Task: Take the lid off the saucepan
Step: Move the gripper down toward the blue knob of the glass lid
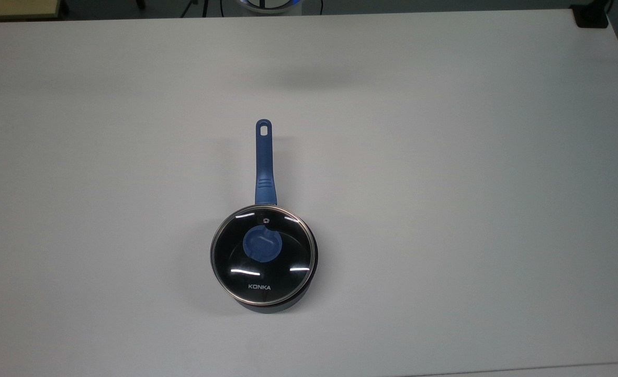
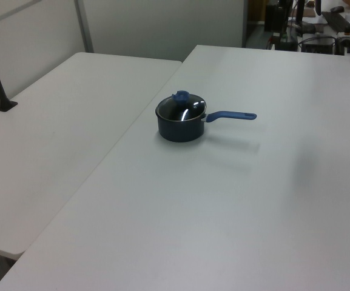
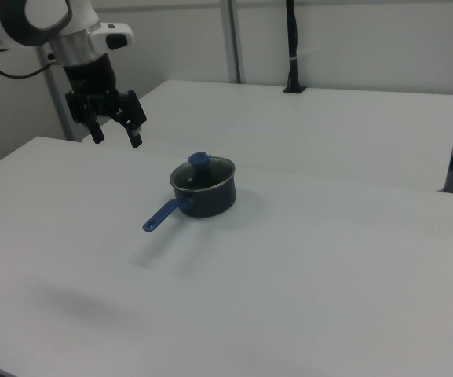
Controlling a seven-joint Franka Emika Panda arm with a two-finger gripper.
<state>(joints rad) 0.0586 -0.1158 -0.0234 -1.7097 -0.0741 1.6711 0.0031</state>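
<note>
So far nothing of the task is done: the lid [image 1: 263,255] is sitting flat on the saucepan [image 3: 202,195], its blue knob [image 3: 199,159] untouched. The saucepan is standing on the white bench [image 1: 445,183], its handle [image 1: 264,165] pointing away from the pan toward the top view's upper edge. The hand [image 3: 115,128] is hanging in the air well apart from the pan, beyond the handle end, fingers spread open and holding nothing. Reaching, gripping the knob and lifting are all left.

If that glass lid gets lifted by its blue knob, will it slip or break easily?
The lid looks like rigid glass in a steel rim, so probably breakable if dropped. Its knob is round and smooth, so it may slip or swing.
</note>
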